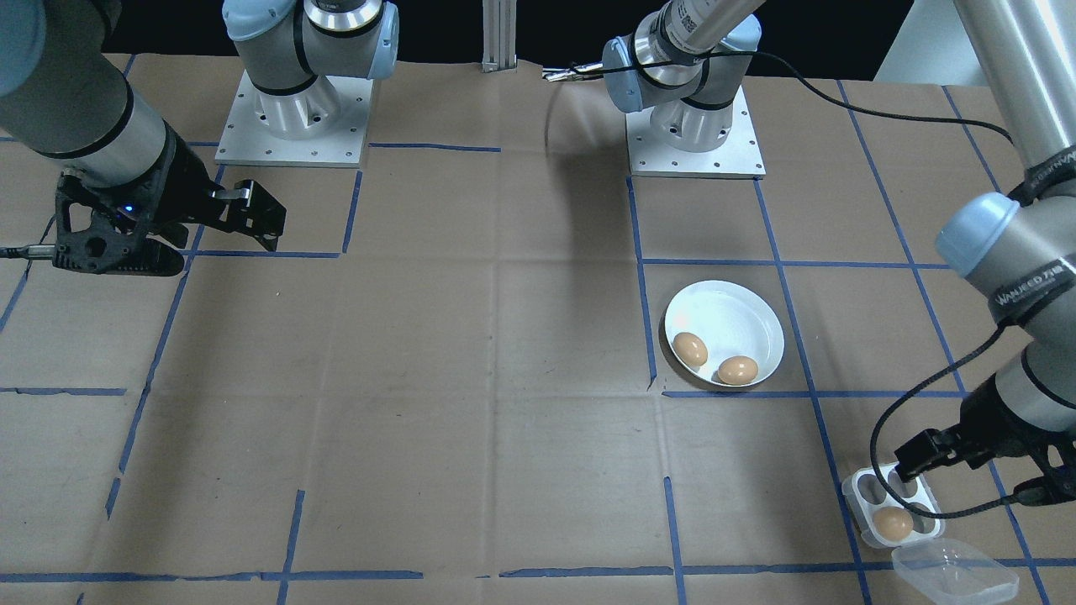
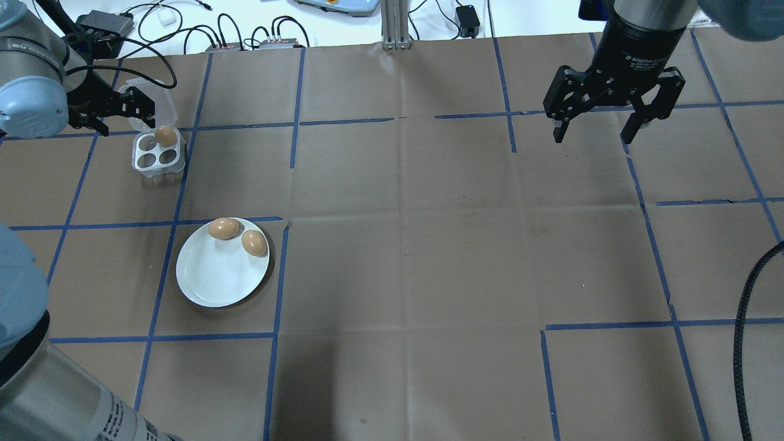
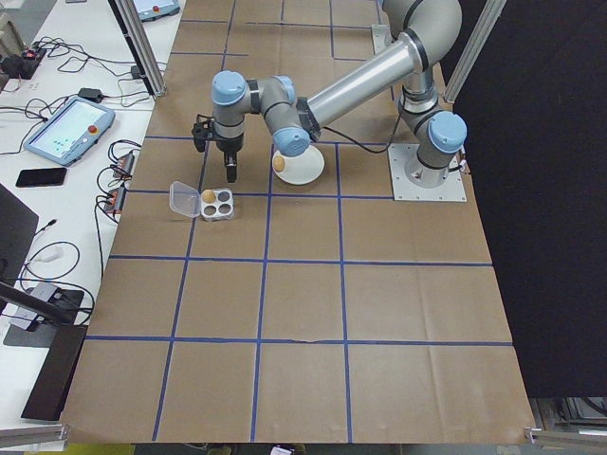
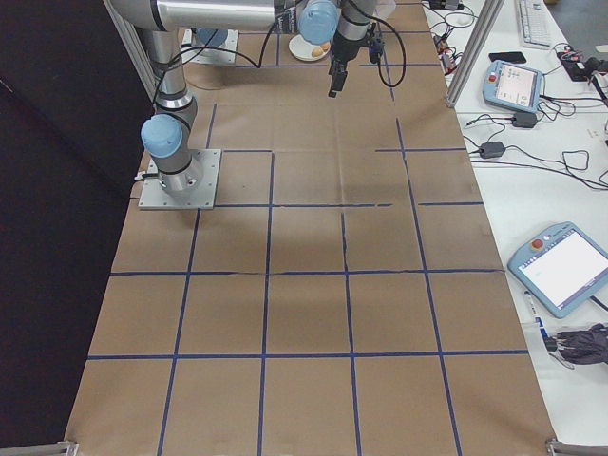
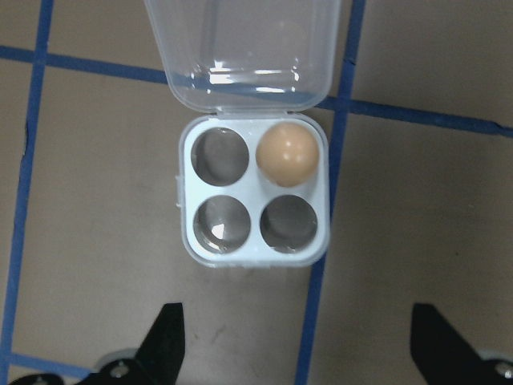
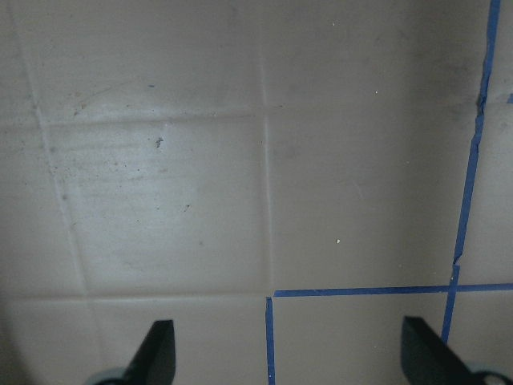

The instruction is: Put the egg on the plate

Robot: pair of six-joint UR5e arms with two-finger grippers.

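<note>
**Eggs: two on the white plate, one in the tray**

Eggs first, seen from the front-facing camera: two brown eggs [image 1: 690,349] [image 1: 737,370] lie near each other on the white plate [image 1: 740,315], toward its near rim. A third egg [image 1: 892,523] sits in one cup of the clear four-cup egg tray [image 1: 866,487], whose hinged lid [image 1: 954,571] lies flat open beside it. The left gripper [image 1: 912,458] hangs over the tray.

From overhead, the right gripper [image 2: 597,131] hovers above bare brown paper well away from the plate, fingers spread wide and holding nothing.

Through the left wrist camera, the tray's other three cups are vacant; the egg fills the cup nearest the lid hinge on the view's right. The left gripper's fingertips [image 5: 168,333] stand wide apart, just short of the tray, touching nothing.

Through the right wrist camera, its fingertips [image 6: 156,349] are parted over paper crossed by blue tape [image 6: 361,290].
</note>
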